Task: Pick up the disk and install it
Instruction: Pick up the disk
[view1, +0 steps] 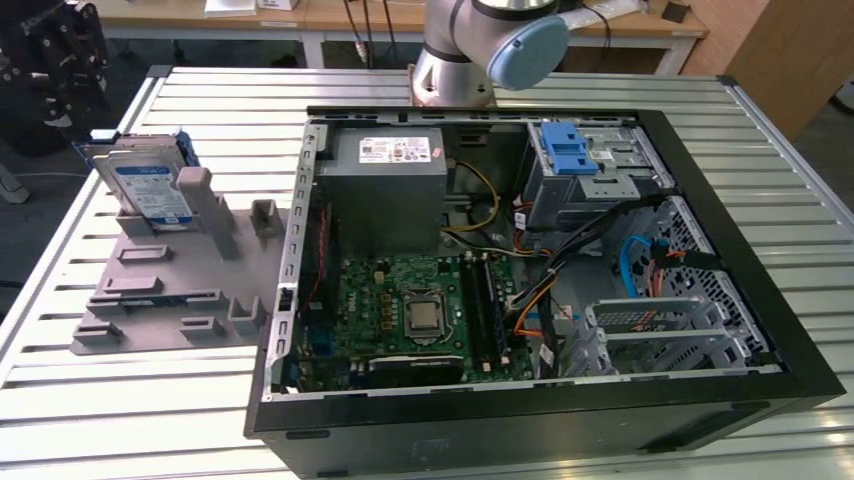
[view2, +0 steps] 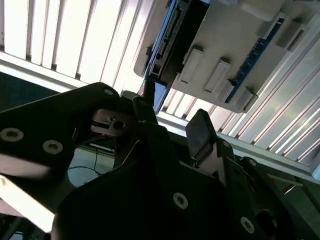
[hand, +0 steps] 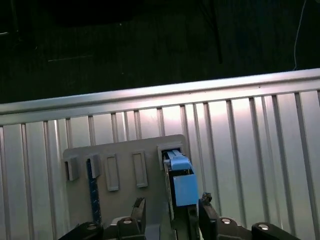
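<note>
Both jaws of our gripper stand apart, empty, the disk straight ahead. We judge it rigid, weighty, fragile; best held by its blue-framed edges.

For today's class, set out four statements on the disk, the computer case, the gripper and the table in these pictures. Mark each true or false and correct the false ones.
1. The disk stands on edge in a grey fixture plate beside the computer case. True.
2. The case is closed by its side panel. False: it lies open, with the motherboard exposed.
3. The gripper is shut on the disk. False: in the first wrist view its fingers stand apart and the disk sits in the plate.
4. The table has a slatted metal top. True.
</note>
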